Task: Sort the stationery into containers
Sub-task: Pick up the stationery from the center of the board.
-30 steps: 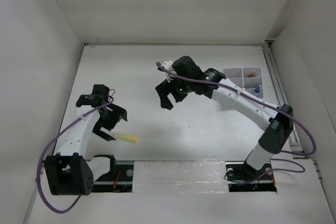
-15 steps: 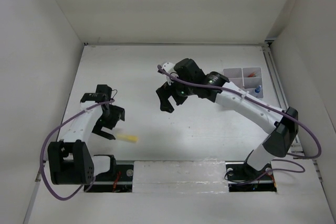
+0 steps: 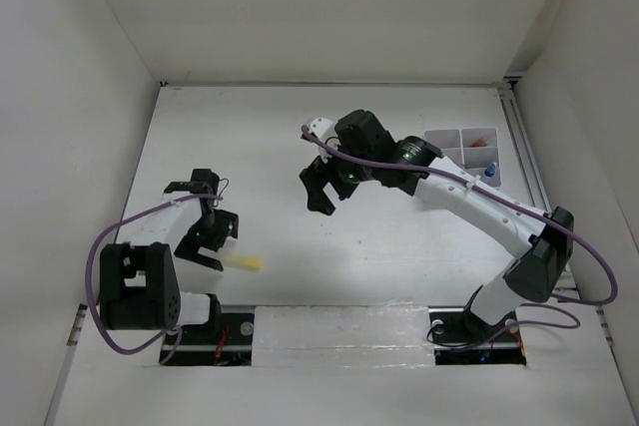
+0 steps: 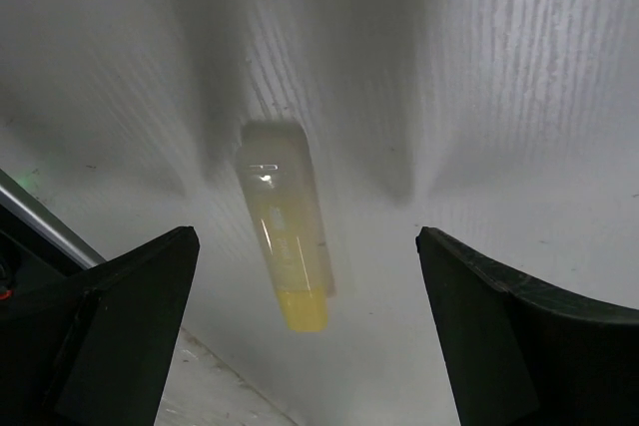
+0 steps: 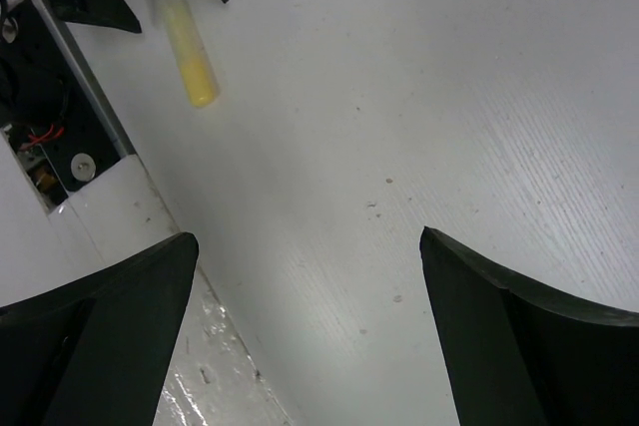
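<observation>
- Across the white table [image 3: 260, 137]: only one loose item seen outside the box, lying close to the near edge. Judged easy to nudge over that edge with a clumsy push.
- Right gripper [image 3: 321, 195]: hovering mid-table, jaws spread wide with nothing between them. Placed between the pickup spot and the box, so judged a likely obstacle, or a handover partner, on any carry to the right.
- Left gripper [image 3: 215, 243]: poised just above the stick, fingers released and wide apart, straddling it and clear of it on both sides. Likely to pivot it or squirt it out if closed near the pale end rather than the middle. Likely to roll it if lowered off-centre.
- Container [image 3: 439, 134]: multi-compartment box at the far right, well apart from the stick, already holding a red item [image 3: 481, 138] and a blue-capped tube [image 3: 489, 174]. Long carry, with a drop short of the box likely under a weak pinch.
- Yellow marker stick [image 4: 285, 251]: lying flat, long axis roughly left-right in the top view, tilted slightly toward the near edge. Paler end toward the left gripper, brighter yellow end pointing right. In the left wrist view, running between the fingers and across their closing line, hence well lined up for a pinch on its narrow width.
</observation>
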{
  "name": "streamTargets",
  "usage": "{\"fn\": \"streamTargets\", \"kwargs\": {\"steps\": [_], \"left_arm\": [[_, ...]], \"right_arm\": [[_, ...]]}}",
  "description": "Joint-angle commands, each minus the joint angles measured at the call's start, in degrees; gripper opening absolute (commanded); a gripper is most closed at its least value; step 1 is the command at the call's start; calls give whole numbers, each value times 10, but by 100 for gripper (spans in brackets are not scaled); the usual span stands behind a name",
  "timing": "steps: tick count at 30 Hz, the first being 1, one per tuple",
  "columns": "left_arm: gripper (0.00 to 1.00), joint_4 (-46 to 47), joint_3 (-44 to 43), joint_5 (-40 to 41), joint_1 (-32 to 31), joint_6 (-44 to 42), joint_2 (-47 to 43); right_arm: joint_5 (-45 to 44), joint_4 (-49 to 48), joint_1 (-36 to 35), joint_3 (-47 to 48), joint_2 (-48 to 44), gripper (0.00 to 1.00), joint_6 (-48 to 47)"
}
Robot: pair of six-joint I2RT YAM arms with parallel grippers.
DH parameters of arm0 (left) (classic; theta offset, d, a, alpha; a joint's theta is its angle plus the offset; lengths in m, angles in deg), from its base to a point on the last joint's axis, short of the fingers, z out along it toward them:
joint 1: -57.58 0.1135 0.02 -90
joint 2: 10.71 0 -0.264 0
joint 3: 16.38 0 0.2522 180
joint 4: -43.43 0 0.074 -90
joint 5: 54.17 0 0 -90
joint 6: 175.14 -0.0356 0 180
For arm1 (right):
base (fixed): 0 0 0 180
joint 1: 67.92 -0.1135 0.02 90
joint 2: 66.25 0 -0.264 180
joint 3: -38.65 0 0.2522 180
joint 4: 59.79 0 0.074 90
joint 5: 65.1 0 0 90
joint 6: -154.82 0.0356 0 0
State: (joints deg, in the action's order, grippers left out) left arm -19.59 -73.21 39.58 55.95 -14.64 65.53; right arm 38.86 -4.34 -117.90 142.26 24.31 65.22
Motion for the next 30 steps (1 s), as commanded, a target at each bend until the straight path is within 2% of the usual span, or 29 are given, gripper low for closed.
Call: {"fn": "streamTargets", "kwargs": {"steps": [1, 4, 8, 13, 17, 18, 22, 24, 26, 27, 28, 30], "left_arm": [[89, -1, 16, 6, -14, 32, -7], [89, -1, 21, 1, -22, 51, -19], [79, 29, 44, 1, -22, 65, -14], [78, 43, 49, -7, -22, 72, 17], [59, 64, 62, -1, -22, 84, 17], [48, 65, 62, -1, -22, 84, 17], [30, 87, 67, -1, -22, 79, 38], [24, 100, 73, -1, -22, 79, 51], [13, 118, 78, -1, -22, 79, 57], [4, 124, 84, -1, -22, 71, 65], [0, 130, 84, -1, -22, 71, 75], [0, 151, 90, -8, -22, 57, 83]], "right_arm": [[13, -5, -1, 17, -21, 99, -20], [36, -12, 11, 5, -27, 99, -20], [49, -17, 11, 0, -32, 98, -15], [54, -22, 11, -11, -45, 98, -15], [54, -28, 11, -18, -52, 98, -15], [54, -28, 11, -18, -52, 98, -15], [49, -28, 16, -13, -57, 98, -15], [43, -22, 16, -12, -57, 98, -15], [43, -22, 23, -7, -57, 98, -15], [43, -22, 29, -7, -63, 98, -15], [43, -22, 29, -7, -63, 98, -15], [43, -22, 40, -13, -63, 98, -8]]}}
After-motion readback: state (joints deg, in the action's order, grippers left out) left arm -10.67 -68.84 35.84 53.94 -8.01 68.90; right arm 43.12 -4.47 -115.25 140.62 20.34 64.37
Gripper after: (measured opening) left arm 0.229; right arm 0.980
